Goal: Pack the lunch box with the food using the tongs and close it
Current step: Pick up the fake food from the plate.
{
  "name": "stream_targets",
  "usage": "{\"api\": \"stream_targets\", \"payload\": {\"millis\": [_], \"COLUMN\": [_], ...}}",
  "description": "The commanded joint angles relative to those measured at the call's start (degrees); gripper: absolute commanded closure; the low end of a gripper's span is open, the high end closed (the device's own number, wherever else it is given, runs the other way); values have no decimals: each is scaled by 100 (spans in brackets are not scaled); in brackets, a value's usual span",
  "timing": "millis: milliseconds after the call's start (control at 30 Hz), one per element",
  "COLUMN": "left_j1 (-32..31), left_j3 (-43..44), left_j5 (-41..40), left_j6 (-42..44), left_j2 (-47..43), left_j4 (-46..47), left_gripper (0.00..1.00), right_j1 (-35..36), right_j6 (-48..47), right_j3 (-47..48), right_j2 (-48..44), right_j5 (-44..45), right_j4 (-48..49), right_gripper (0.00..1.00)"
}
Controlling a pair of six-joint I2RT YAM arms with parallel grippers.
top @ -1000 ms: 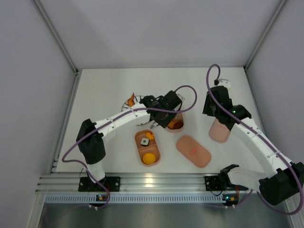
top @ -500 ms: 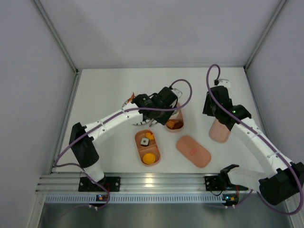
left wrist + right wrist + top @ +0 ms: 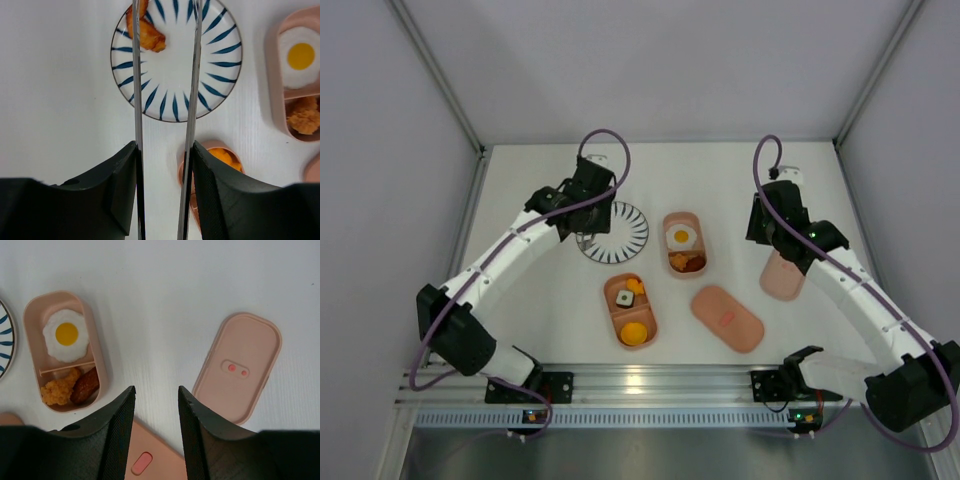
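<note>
The left pincer [image 3: 165,147] is closed on the slim silvery metal tongs [image 3: 193,80], its fingers pressing the two arms from outside. It holds them above the round white plate with dark radial stripes [image 3: 220,55], on the far left of the tabletop. One orange-brown fried piece [image 3: 147,32] lies on the plate's far left part, and the left tong arm crosses over it.

Right of the plate lies a salmon-pink oblong plastic tray [image 3: 37,310]. Its far compartment holds a fried egg [image 3: 66,335]; its near one holds a crumbed orange nugget [image 3: 57,390] beside a dark brown sausage [image 3: 86,386].

A second pink tray [image 3: 649,305] lies nearer. It holds a dark-and-white roll and a small orange bit in the far part, and a round orange piece in the near part.

The pink lid with one red mark [image 3: 155,445] lies right of that tray. The pink lid with two red spots [image 3: 245,345] lies further right.

The right pincer [image 3: 156,390] hangs open and empty above the lids.
</note>
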Motion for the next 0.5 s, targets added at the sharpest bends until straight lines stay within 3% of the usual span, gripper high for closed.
{"api": "stream_targets", "payload": {"millis": [0, 267, 467], "left_j1": [274, 776, 776], "left_j3": [-411, -983, -1027], "left_j5": [-75, 232, 382], "left_j6": [-381, -522, -540], "left_j2": [-230, -284, -73], "left_j4": [376, 737, 878], "left_gripper": [50, 41, 43], "right_j1": [-52, -52, -52], "right_j6": [-105, -175, -193], "right_j3": [161, 178, 170], "right_j2": [11, 187, 275], "right_j5": [-82, -188, -232], "right_j4": [140, 299, 378], "right_gripper": [60, 60, 60]}}
